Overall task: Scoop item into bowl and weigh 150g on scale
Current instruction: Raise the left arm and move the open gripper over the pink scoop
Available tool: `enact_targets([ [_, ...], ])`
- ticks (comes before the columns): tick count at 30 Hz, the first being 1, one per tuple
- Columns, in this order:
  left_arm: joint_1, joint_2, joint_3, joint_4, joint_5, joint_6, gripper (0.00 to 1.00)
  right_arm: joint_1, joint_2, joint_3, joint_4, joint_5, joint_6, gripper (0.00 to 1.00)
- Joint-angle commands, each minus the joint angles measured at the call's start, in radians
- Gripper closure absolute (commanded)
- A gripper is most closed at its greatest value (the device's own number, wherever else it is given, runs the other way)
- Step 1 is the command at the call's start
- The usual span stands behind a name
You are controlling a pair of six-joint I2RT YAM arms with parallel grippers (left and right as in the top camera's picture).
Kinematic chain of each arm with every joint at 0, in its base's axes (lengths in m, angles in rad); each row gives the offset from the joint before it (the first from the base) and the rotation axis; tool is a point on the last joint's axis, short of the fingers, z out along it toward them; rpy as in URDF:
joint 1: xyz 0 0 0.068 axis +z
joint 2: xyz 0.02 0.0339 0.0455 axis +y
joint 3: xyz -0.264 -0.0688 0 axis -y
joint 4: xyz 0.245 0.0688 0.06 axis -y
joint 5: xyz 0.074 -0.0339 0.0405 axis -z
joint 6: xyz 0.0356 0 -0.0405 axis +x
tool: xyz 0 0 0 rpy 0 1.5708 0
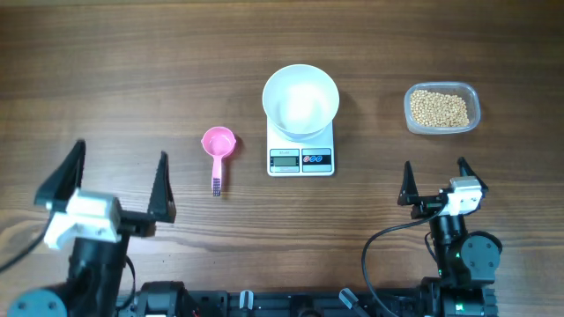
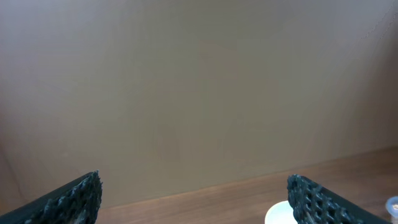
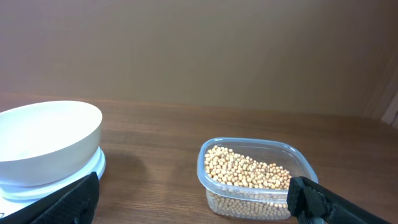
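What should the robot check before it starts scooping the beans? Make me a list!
1. Bowl sits on the scale: ok.
2. Bowl is empty: ok.
3. Beans wait in the clear tub: ok.
4. Pink scoop lies free, nothing touching it: ok.
5. Left pincer and right pincer open and empty: ok.
6. Scale's display shows zero: cannot tell, too small to read.
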Motion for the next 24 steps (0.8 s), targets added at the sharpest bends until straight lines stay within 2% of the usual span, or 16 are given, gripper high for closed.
enact_targets([
  [1,0.005,0.037,0.025,-0.001,0.041,0.008,0.00,0.006,-0.004,-0.001,0.003,0.017,0.002,0.00],
  [4,0.006,0.054,0.025,0.026,-0.003,0.008,0.00,0.006,-0.004,-0.001,0.003,0.017,0.002,0.00],
  [7,0.006,0.071,0.038,0.038,-0.124,0.000,0.00,0.006,-0.004,-0.001,0.003,0.017,0.002,0.00],
  [11,0.005,0.130,0.102,-0.012,-0.204,-0.063,0.00,0.006,-0.004,-0.001,0.003,0.017,0.002,0.00],
  [14,0.005,0.231,0.193,-0.147,-0.203,-0.084,0.00,0.006,-0.004,-0.001,0.003,0.017,0.002,0.00],
  [16,0.005,0.346,0.293,-0.319,-0.195,-0.102,0.00,0.006,-0.004,-0.002,0.003,0.017,0.002,0.00],
  [20,0.005,0.543,0.450,-0.579,-0.076,-0.101,0.00,0.006,-0.004,-0.001,0.003,0.017,0.002,0.00],
  [24,0.005,0.654,0.488,-0.650,0.226,-0.101,0.00,0.006,-0.004,-0.001,0.003,0.017,0.002,0.00],
])
